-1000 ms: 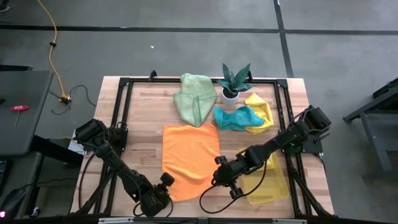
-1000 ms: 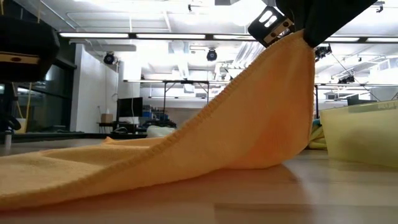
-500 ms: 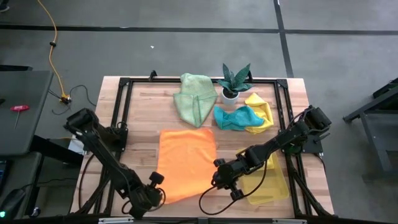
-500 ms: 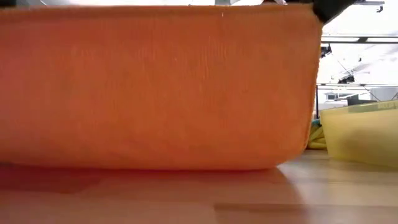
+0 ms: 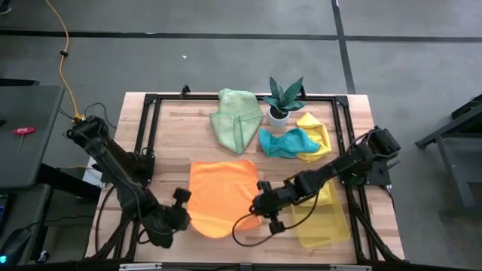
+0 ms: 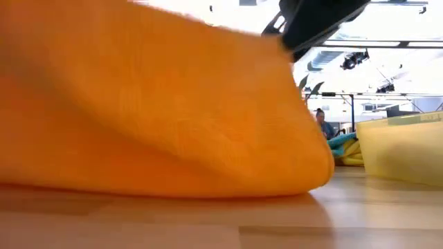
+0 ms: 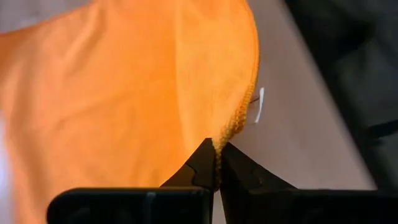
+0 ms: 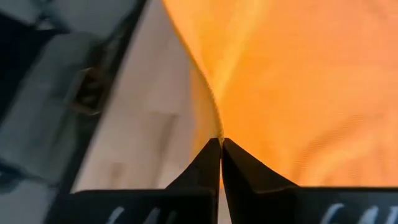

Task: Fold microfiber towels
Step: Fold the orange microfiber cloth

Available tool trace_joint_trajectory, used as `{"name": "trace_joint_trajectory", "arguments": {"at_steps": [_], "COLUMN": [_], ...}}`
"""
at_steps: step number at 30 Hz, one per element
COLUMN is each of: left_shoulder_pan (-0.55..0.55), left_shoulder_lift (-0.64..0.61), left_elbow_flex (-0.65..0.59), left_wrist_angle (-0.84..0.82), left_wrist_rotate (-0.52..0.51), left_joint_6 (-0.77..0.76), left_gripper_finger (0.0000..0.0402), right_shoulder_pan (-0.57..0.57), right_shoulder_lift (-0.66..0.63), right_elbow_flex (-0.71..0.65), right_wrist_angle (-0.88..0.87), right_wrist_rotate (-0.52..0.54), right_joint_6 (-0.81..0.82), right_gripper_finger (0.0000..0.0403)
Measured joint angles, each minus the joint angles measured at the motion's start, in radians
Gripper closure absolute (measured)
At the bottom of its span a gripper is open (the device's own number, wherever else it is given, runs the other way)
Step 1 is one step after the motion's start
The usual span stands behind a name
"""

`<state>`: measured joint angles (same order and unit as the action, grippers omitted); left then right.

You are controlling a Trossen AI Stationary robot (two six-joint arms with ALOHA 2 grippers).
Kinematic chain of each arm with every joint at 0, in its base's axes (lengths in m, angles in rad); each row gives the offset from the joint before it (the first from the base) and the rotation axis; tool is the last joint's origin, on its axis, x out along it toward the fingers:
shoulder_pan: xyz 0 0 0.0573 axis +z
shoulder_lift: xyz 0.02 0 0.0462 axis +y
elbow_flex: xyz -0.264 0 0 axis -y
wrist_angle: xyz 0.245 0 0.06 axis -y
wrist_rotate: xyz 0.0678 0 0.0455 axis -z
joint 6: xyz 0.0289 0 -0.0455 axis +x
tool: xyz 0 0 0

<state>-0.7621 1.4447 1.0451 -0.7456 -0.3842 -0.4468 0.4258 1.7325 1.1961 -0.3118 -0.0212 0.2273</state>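
we have the orange towel point(image 5: 221, 197) at the front middle of the bench point(image 5: 173, 135), its near edge lifted. our left hand point(image 5: 179, 202) and right hand point(image 5: 261, 202) each pinch a near corner, fingers pressed together on the hem. we should carry both corners level toward the far edge, matching pace, and release only once edges line up.
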Motion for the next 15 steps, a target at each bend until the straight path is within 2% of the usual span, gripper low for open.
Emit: {"name": "trace_joint_trajectory", "arguments": {"at_steps": [9,15], "left_shoulder_pan": [0.12,0.207], "left_shoulder_lift": [-0.013,-0.013], "left_elbow_flex": [-0.142,-0.207], "left_wrist_angle": [-0.024,-0.021], "left_wrist_rotate": [-0.019,-0.079], "left_joint_6": [-0.022,-0.022], "left_gripper_finger": [0.0401,0.0401], "right_shoulder_pan": [-0.098,-0.164], "right_shoulder_lift": [0.0,0.0], "right_elbow_flex": [0.0,0.0], "right_wrist_angle": [-0.032,-0.08], "right_wrist_rotate": [0.169,0.243], "right_joint_6": [0.009,0.032], "right_gripper_finger": [0.0403,0.0403]}}
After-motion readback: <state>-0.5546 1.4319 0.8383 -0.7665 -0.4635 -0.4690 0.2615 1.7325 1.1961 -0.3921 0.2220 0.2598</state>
